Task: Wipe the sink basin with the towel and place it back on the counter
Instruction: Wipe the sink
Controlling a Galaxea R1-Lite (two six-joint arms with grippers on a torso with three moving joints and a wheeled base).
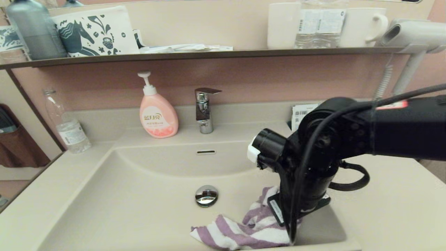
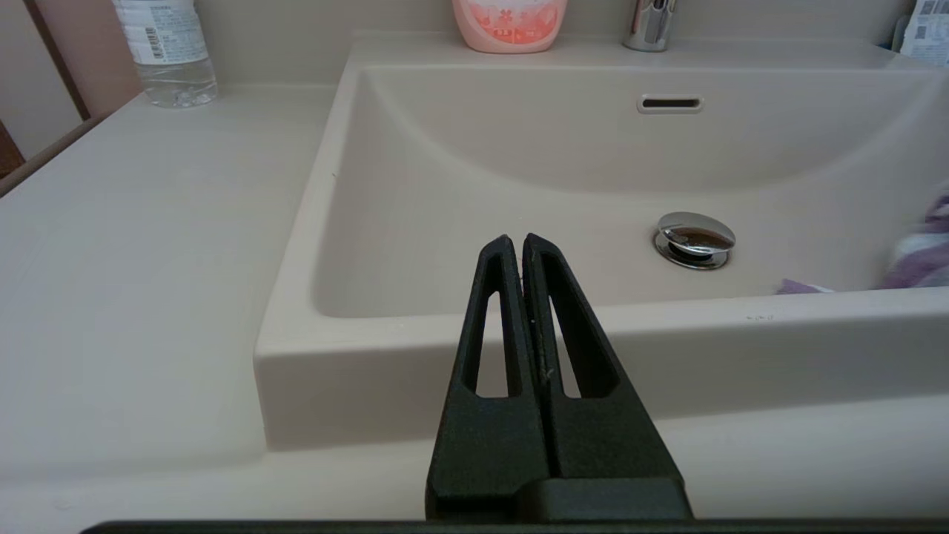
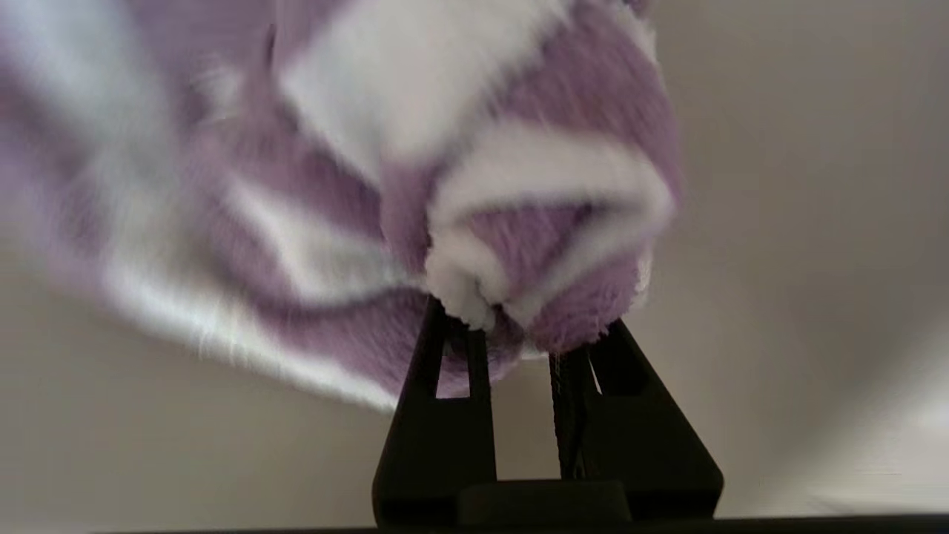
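Observation:
The purple and white striped towel (image 1: 244,233) lies bunched on the floor of the beige sink basin (image 1: 139,202), at its front right, right of the chrome drain plug (image 1: 206,195). My right arm reaches down into the basin over it. In the right wrist view my right gripper (image 3: 519,326) is shut on a fold of the towel (image 3: 445,185), which bulges past the fingertips. My left gripper (image 2: 517,241) is shut and holds nothing, hanging low in front of the basin's front rim. The counter (image 1: 383,209) spreads flat on both sides of the basin.
A pink soap pump bottle (image 1: 158,113) and a chrome faucet (image 1: 204,109) stand behind the basin. A clear water bottle (image 1: 68,125) stands at the counter's back left. A dark shelf (image 1: 209,54) above carries cups and bottles. A hair dryer (image 1: 411,38) hangs at right.

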